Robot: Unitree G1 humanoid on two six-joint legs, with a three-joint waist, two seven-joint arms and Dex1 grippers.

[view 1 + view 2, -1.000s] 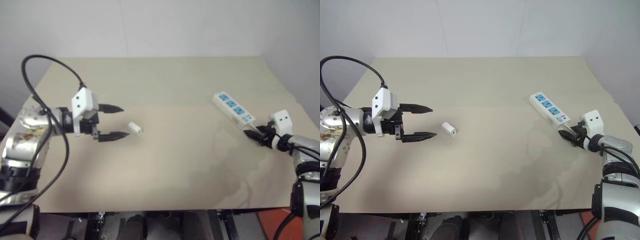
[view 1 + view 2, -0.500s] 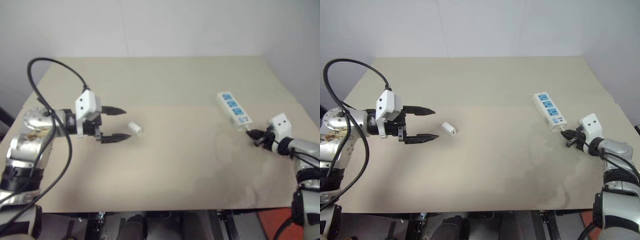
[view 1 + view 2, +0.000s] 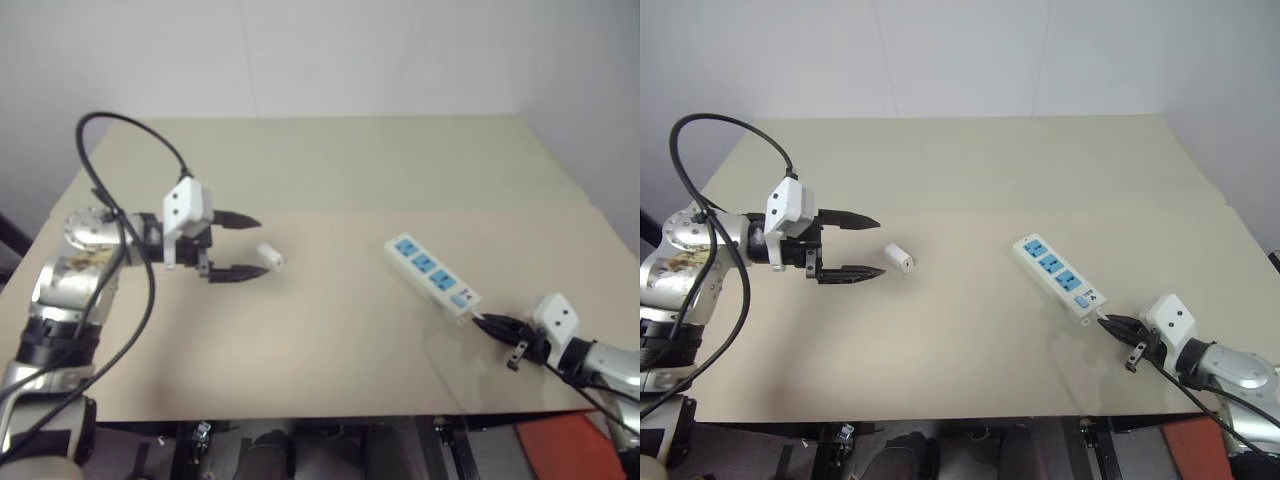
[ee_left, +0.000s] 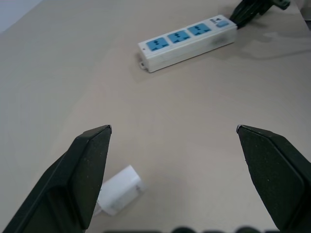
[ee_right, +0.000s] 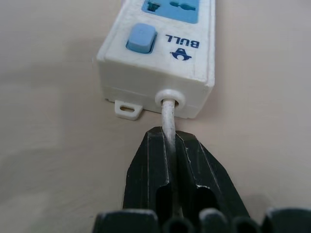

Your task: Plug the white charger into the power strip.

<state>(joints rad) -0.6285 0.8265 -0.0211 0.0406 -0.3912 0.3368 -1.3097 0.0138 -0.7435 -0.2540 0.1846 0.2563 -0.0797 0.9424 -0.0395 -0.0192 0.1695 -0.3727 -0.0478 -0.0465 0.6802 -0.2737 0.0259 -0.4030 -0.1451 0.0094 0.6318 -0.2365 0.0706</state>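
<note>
Lying diagonally on the beige worktop (image 3: 970, 180), the power strip (image 3: 1058, 279) serves as landmark; bare surface surrounds it on every side. Its long axis runs from its plain end, nearer the worktop's middle, to its switch end, nearer the worktop's near right corner. Three blue socket faces point up. The small blue switch (image 5: 141, 38) sits at the cord end.

The thin white cord (image 5: 167, 116) leaves that end through a round collar. The right pincer (image 3: 1118, 328) is pressed together on the cord just beyond the collar; in the right wrist view the cord runs between the two black fingers (image 5: 148, 170). The right arm reaches in low from the near right worktop edge, pincer aimed along the strip's axis toward the strip.

The white charger (image 3: 899, 259) lies on its side well apart from the strip, beyond its plain end, with open worktop between them. Its long axis runs roughly parallel to the strip's.

The left pincer (image 3: 862, 246) hovers high beside the charger, on the side away from the strip, fingers spread wide, tips aimed toward the strip, nothing between them. Both fingertips are well above the charger. The left forearm lies roughly level.
</note>
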